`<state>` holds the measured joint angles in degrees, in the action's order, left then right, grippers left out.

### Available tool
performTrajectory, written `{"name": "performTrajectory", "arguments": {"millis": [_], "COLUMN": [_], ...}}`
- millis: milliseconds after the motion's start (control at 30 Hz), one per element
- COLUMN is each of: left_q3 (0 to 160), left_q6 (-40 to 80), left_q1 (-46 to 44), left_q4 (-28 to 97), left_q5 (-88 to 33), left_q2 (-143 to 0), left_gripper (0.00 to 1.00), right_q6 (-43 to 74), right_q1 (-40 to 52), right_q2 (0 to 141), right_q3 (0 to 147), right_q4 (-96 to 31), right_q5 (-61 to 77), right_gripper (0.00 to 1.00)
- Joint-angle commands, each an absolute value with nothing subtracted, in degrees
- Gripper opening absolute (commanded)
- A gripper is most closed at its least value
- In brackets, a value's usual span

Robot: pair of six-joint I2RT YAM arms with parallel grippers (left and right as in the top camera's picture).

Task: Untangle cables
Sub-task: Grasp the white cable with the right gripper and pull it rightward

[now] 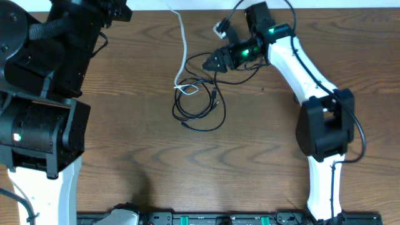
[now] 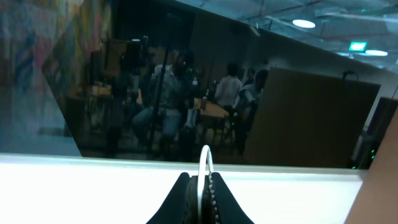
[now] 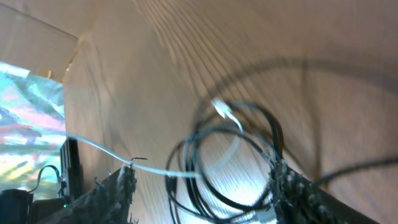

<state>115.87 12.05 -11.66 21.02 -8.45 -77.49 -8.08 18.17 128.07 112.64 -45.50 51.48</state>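
Overhead view: the work is at an early stage. One white cable (image 1: 185, 50) runs from the far edge of the surface (image 1: 125, 144) down toward the middle. Its lower end, with a small white plug, lies on the rim of the black cable (image 1: 206, 114) bundle. The black cord lies in several overlapping loops just beside and partly under that white end. Judged from this, no separation has been achieved, and the crossing remains to be cleared and the black loops laid out.

Count: one white cable. There is at least one black cable, but the loops overlap too closely to say whether there is a second. Two arms are present.

Left pincer (image 2: 201, 180): its wrist view shows the jaws together, clamped on the white cable, which rises in an arc from between them.

Right pincer (image 1: 206, 61): it sits well clear of the surface, above the bundle, pointing toward the white cord. Its wrist view shows the fingers (image 3: 121, 190) standing apart with the black loops and a run of white cord between them, nothing gripped.
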Motion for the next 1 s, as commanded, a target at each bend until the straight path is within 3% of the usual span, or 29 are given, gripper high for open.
{"name": "performTrajectory", "arguments": {"millis": [0,67,200,433,667,733,967], "left_q3": [116.2,116.2,116.2,116.2,116.2,116.2,116.2], "left_q6": [14.4,15.6,15.8,18.0,18.0,18.0,17.9], "left_q1": [-11.5,-11.5,-11.5,-11.5,-11.5,-11.5,-11.5], "left_q4": [21.8,23.0,23.9,24.4,24.9,25.5,27.9], "left_q5": [-7.9,-8.1,-8.5,-8.6,-11.6,-11.6,-11.3], "left_q2": [-77.3,-77.3,-77.3,-77.3,-77.2,-77.2,-77.3], "left_gripper": [0.07,0.07,0.08,0.08,0.07,0.07,0.07], "right_q6": [-11.9,-13.9,-14.9,-14.9,-12.9,-11.2,-7.7], "right_q1": [18.3,18.3,18.8,21.6,26.1,26.8,27.4], "right_q2": [120.0,118.1,116.6,116.8,117.9,118.1,118.4], "right_q3": [113.6,113.6,113.6,113.6,113.6,113.6,113.6], "right_q4": [-42.9,-40.5,-33.4,-26.7,-22.0,-20.6,-20.3], "right_q5": [56.1,58.2,61.8,65.8,55.5,54.1,50.4], "right_gripper": [0.71,0.79,0.84,0.84,0.77,0.70,0.25]}}
